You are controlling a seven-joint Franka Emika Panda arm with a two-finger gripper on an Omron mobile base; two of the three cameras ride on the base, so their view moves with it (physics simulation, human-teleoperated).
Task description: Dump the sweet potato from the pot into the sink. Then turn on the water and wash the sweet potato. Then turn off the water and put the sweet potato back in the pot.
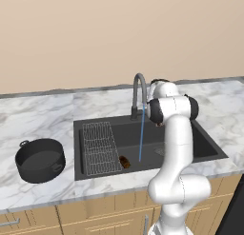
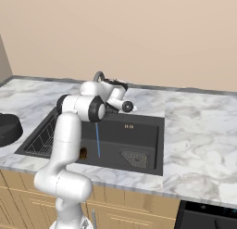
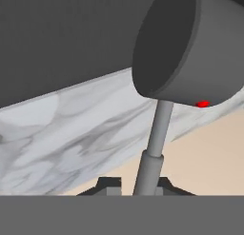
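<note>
Reddish sweet potato (image 1: 125, 162) in sink (image 3: 136, 184)

the sink (image 1: 209, 146) is sitting recessed in the surface (image 1: 43, 115), which is running along the wall (image 1: 119, 34). the faucet (image 1: 138, 93) is standing at the sink's rear edge, arching forward over the basin. a stream of water (image 1: 141, 134) is falling from its spout to the basin floor. the wire rack (image 1: 99, 146) is lying in the left part of the basin. the sweet potato (image 1: 125, 161) is lying on the basin floor near the front wall, just right of the rack and just left of the stream. the drain strainer (image 2: 135, 158) is sitting in the right part of the basin. the pot (image 1: 40, 159) is standing upright on the surface, left of the sink and apart from it. the cabinets (image 1: 95, 215) are running below the surface's front edge.
</note>
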